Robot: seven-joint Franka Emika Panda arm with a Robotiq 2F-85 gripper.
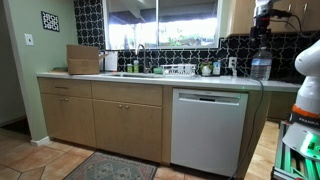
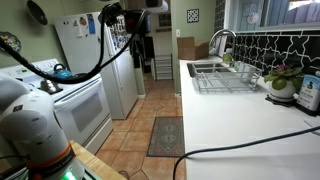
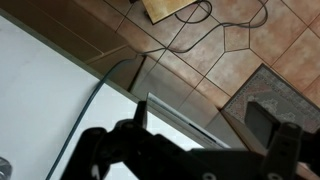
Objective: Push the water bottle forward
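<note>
the water bottle [image 1: 261,66] is stood on the countertop [image 1: 100,77] at its near end. the gripper [image 3: 202,110] is spread wide and nothing is held; it appears to be positioned off to the side of the bottle, though this is poorly resolved. if contact is made high on the neck, the bottle may be tipped instead of slid.
</note>
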